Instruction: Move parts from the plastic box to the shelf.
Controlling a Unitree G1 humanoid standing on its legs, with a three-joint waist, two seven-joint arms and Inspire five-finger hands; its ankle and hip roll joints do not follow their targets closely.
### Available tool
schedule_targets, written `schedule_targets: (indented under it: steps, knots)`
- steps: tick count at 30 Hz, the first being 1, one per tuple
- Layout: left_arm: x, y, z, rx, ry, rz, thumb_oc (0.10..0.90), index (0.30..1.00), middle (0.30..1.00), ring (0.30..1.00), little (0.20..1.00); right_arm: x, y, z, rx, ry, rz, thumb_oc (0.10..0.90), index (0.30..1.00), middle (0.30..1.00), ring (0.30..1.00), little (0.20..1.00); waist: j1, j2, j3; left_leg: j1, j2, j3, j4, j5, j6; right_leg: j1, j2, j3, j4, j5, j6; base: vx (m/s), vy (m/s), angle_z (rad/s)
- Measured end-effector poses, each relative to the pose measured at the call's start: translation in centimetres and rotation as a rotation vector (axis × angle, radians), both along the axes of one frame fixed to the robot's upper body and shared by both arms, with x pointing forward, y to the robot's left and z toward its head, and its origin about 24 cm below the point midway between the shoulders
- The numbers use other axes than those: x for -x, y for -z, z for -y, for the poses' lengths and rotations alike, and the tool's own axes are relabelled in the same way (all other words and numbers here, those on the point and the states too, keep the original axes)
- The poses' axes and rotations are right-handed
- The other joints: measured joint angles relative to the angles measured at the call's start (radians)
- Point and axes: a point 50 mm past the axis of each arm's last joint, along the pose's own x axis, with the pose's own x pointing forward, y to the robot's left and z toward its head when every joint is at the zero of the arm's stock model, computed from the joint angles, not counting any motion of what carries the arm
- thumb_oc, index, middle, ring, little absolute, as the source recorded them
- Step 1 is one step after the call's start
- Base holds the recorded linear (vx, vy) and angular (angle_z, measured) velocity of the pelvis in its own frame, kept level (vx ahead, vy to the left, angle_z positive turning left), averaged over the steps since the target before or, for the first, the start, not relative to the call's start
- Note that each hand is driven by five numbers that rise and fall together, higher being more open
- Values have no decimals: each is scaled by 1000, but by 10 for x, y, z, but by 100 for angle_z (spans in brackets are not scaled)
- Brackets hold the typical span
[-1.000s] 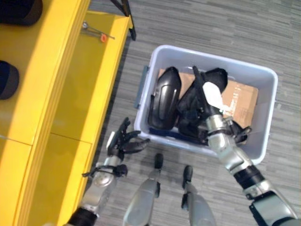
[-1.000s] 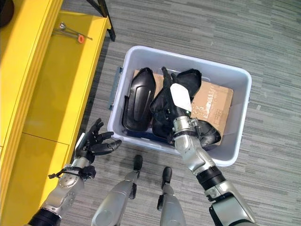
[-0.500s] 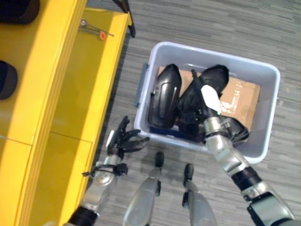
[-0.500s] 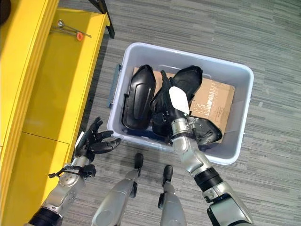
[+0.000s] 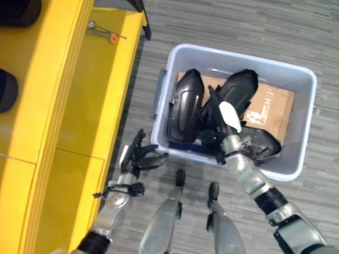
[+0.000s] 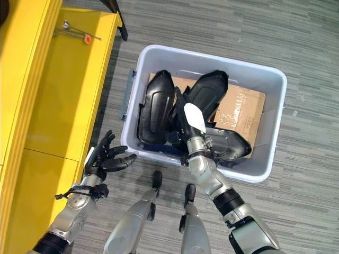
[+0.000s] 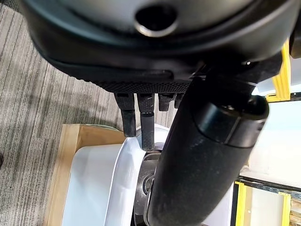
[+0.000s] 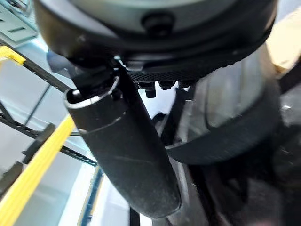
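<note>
While the two head views look down on a grey striped carpet floor, the yellow shelf runs along the robot's left, and a pale blue plastic box sits on the floor to the right of it, well apart from the shelf's edge. Inside the box, a flat sheet of brown cardboard lies on the bottom, with several black moulded parts on it: one long black part stands against the box's left wall, a second black part lies slanted across the middle, and a third black part lies near the front wall. The right hand, its thumb under a white cover, reaches into the box among the middle parts; its fingers are buried between them, so whether it grips one cannot be told. The left hand hangs over the floor between the shelf and the box, its fingers spread and relaxed, holding nothing. On the shelf's far end lies a thin metal tool with an orange tip. In the left eye view a dark rounded object rests on the shelf's upper level, at the picture's edge. The right wrist view shows, past its own thumb, a curved black part edge close up
</note>
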Motion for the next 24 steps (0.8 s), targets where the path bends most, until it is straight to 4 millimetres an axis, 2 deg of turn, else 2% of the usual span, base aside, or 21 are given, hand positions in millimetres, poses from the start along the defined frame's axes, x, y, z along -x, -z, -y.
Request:
schedule_targets:
  steps: [4, 15, 18, 24]
  knots:
    - [-1, -3, 1, 4, 2, 18, 900, 1000, 1000, 1000, 1000, 0, -1, 1, -4, 14, 13, 900, 1000, 1000, 1000, 1000, -2, 16, 8, -14, -1, -2, 0, 3, 3, -14, 0, -2, 0, 0, 1, 2, 2, 1]
    - [-5, -7, 4, 3, 1, 34, 900, 1000, 1000, 1000, 1000, -10, 1, 22, -2, 166, 35, 900, 1000, 1000, 1000, 1000, 0, 25, 13, -32, -8, -7, 1, 5, 4, -28, -6, -8, 0, -1, 2, 1, 1, 0]
    - [-6, -8, 7, 2, 11, 38, 900, 1000, 1000, 1000, 1000, -12, 0, 25, 4, 198, 43, 900, 1000, 1000, 1000, 1000, 1, 35, 18, -35, -11, -7, 1, 5, 5, -31, -9, -9, 0, -2, 3, 0, 0, 0]
    - [-7, -10, 8, 3, 16, 48, 900, 1000, 1000, 1000, 1000, -20, -6, 22, 25, 232, 84, 900, 1000, 1000, 1000, 1000, 1, 39, 19, -67, -12, -6, 3, 10, 8, -67, -10, -8, 8, -1, 5, 0, 0, 0]
